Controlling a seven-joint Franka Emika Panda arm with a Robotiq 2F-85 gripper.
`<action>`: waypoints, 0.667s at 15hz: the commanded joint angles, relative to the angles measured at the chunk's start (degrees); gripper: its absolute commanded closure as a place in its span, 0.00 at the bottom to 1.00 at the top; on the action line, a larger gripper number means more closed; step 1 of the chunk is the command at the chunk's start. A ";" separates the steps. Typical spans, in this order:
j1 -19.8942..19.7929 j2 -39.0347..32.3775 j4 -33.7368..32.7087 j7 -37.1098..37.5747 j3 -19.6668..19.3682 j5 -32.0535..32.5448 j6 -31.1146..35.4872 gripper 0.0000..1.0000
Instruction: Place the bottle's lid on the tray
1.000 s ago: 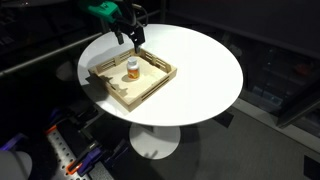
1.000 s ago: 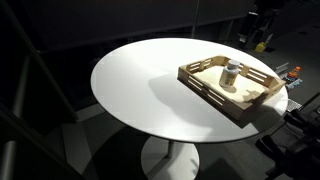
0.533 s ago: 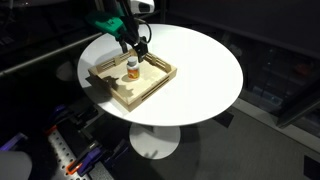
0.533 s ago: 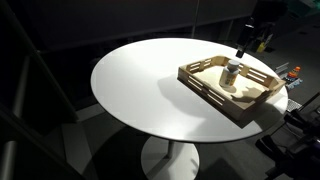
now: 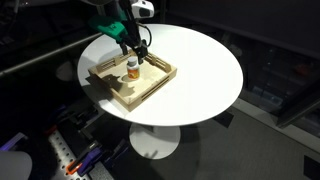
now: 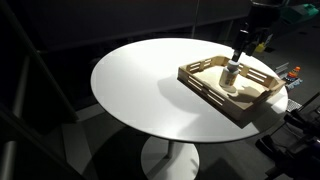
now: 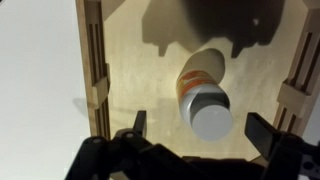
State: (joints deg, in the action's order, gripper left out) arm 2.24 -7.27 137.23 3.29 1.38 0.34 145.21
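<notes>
The amber bottle (image 7: 196, 82) stands upright inside the wooden tray (image 7: 93, 60) with its white lid (image 7: 212, 117) on top. In the wrist view the lid sits between my two spread fingers, apart from both. My gripper (image 7: 203, 132) is open and empty, directly above the bottle. In both exterior views the gripper (image 5: 135, 53) (image 6: 238, 55) hangs just over the bottle (image 5: 132, 70) (image 6: 231, 77) in the tray (image 5: 150, 88) (image 6: 215, 96).
The tray rests near the edge of a large round white table (image 5: 200, 70) (image 6: 140, 90). Dark surroundings and equipment lie beyond the table's edge. The tray's raised slatted walls (image 7: 290, 95) flank the bottle on both sides.
My gripper has come down and now hangs directly over the bottle. The bottle and tray have not moved.
</notes>
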 commanded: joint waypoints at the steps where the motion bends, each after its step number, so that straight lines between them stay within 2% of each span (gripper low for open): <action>1: 0.81 -2.23 -2.10 1.36 0.43 0.98 0.61 0.00; 7: 2.73 -5.05 -4.33 2.78 0.26 3.30 0.61 0.02; 8: 3.05 -5.29 -4.58 3.29 0.14 4.03 0.57 0.12; 10: 3.57 -5.41 -4.99 4.75 -0.13 5.60 0.33 0.23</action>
State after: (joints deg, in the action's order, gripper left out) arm 4.96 -11.85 133.73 4.85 1.80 2.98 145.28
